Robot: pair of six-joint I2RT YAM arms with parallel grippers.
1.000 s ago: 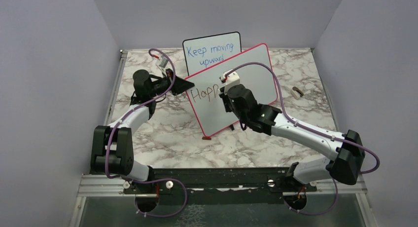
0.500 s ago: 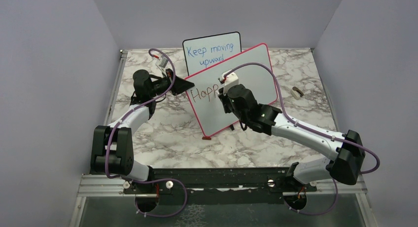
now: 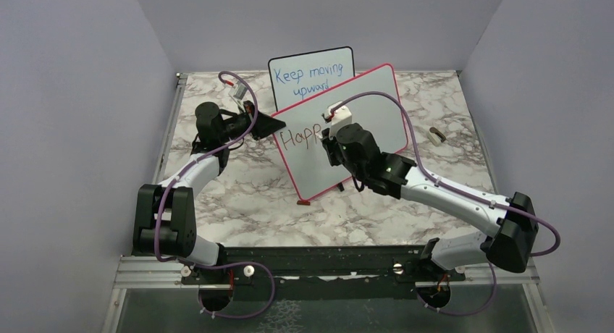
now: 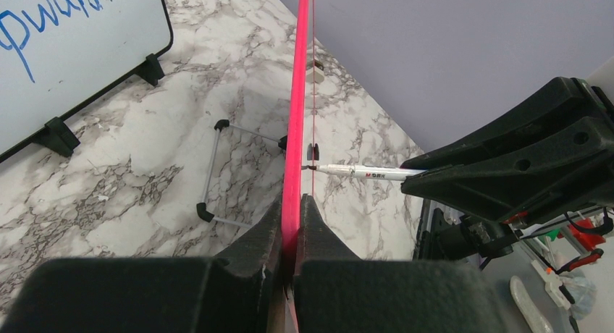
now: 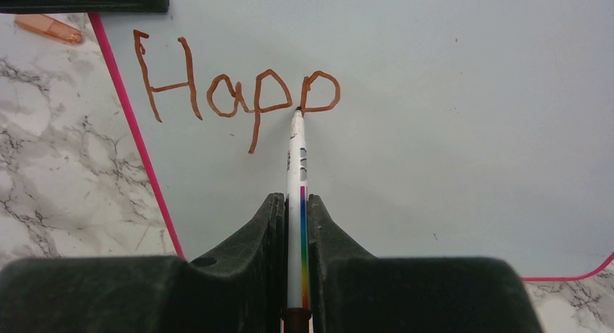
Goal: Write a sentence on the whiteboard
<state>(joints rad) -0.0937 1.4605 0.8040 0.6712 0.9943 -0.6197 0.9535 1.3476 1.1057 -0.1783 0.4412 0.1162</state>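
Note:
The whiteboard (image 3: 369,108) with the pink-red frame stands tilted on the marble table. Its left edge (image 4: 298,116) is pinched in my left gripper (image 4: 292,210), which is shut on the frame (image 3: 271,124). The sentence (image 5: 232,94) reads "Happ" in brownish-red, also legible in the top view (image 3: 298,137). My right gripper (image 5: 297,210) is shut on a white marker (image 5: 297,159) with a rainbow stripe. The marker's tip touches the board at the lower left of the second "p". In the left wrist view the marker (image 4: 362,172) meets the board from the right.
A smaller black-framed board (image 3: 311,76) with blue writing stands right behind the whiteboard. An orange marker cap (image 5: 49,29) lies on the table by the whiteboard's corner. A small beige object (image 3: 436,135) sits at the right. A wire stand (image 4: 217,166) lies behind the whiteboard.
My right gripper with the marker has shifted slightly to the right along the board. The left arm and the whiteboard have stayed still.

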